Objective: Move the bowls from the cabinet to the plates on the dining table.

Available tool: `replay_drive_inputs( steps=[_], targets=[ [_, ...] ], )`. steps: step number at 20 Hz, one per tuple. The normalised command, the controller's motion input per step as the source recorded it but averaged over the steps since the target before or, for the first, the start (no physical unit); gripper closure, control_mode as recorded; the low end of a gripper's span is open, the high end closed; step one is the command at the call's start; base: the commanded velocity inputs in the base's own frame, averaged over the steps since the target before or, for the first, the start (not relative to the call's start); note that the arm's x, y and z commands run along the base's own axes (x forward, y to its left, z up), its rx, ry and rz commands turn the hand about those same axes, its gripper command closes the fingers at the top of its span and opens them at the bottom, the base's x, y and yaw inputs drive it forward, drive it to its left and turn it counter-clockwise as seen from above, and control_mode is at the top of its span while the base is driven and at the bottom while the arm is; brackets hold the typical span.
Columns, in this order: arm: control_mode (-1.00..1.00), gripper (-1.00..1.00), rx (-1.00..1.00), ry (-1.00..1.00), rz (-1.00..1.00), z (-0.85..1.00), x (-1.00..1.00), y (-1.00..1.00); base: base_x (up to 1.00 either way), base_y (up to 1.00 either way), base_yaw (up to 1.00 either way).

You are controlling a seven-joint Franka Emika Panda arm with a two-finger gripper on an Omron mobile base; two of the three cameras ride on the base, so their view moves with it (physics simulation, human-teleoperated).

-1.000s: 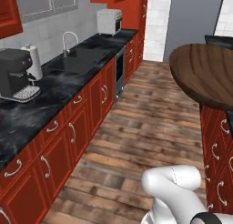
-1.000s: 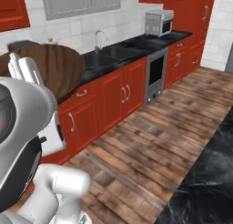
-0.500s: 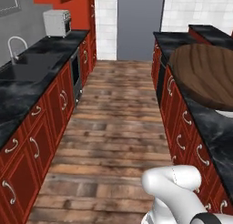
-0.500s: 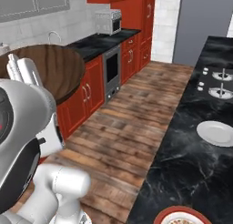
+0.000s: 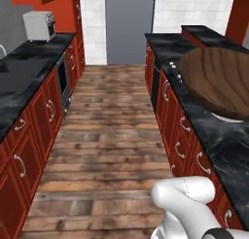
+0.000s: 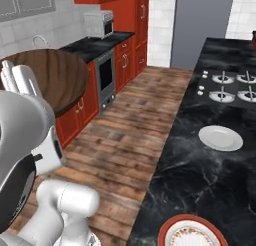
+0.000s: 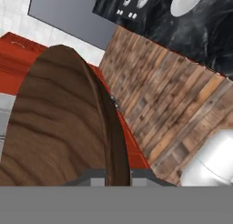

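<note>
Gripper (image 7: 118, 175) clamped on rim of wide dark brown wood-grain bowl (image 7: 59, 123), carried high over floor. Round flat white plate (image 6: 220, 138) on black marble dining table (image 6: 200, 165) lies forward-right of hand.

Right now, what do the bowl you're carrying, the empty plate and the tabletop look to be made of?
Bowl: looks like dark brown wood, wavy grain lines, matte finish. Plate: plain white, smooth, probably ceramic, though the render leaves that open. Dining table: black stone with white veins, apparently polished marble. The gripper is shut on the bowl's rim.
</note>
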Motion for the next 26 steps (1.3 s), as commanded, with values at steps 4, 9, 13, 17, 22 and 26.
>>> replay_drive_inputs(
  steps=[4,9,13,17,22,26],
  targets=[
    [1.00,1.00,0.00,0.00,0.00,0.00,0.00,0.00,-0.24,-0.11,-0.45],
    [1.00,1.00,0.00,0.00,0.00,0.00,0.00,0.00,-0.05,-0.07,-0.57],
    [1.00,1.00,0.00,0.00,0.00,0.00,0.00,0.00,0.00,-0.08,-0.57],
    [1.00,1.00,0.00,0.00,0.00,0.00,0.00,0.00,-0.01,-0.09,-0.56],
    [1.00,1.00,0.00,0.00,0.00,0.00,0.00,0.00,-0.01,-0.07,-0.57],
    [1.00,1.00,0.00,0.00,0.00,0.00,0.00,0.00,-0.06,-0.07,-0.59]
  ],
)
